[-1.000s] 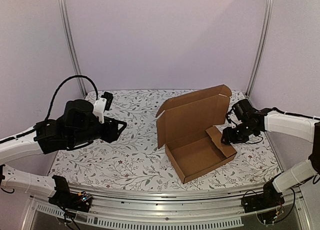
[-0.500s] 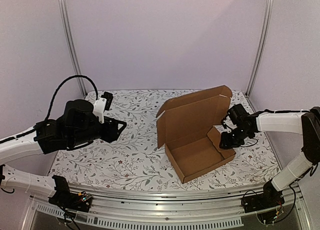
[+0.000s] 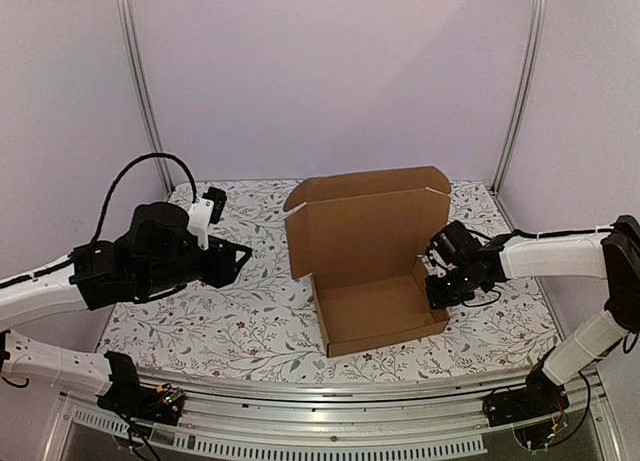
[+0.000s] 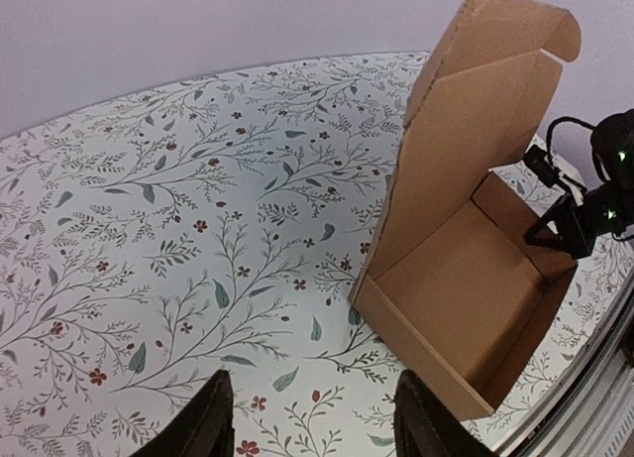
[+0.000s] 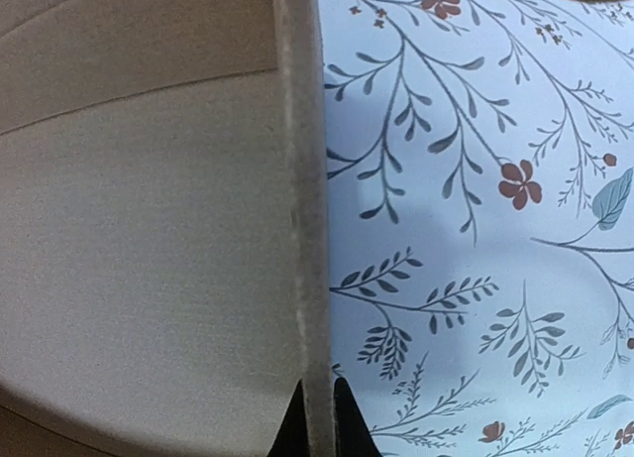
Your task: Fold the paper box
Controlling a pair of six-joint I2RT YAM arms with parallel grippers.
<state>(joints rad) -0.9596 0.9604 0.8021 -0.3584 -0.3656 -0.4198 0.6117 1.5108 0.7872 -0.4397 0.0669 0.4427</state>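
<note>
The paper box sits right of centre on the floral-printed desk, with its shallow tray nearest and its lid standing upright behind. It is plain brown corrugated board, probably light, stiff across panels, weak along creases and apt to slide. The right pincer is clenched on the tray's thin right wall, a sound hold. The left pincer hangs released, well apart, grasping nothing.
</note>
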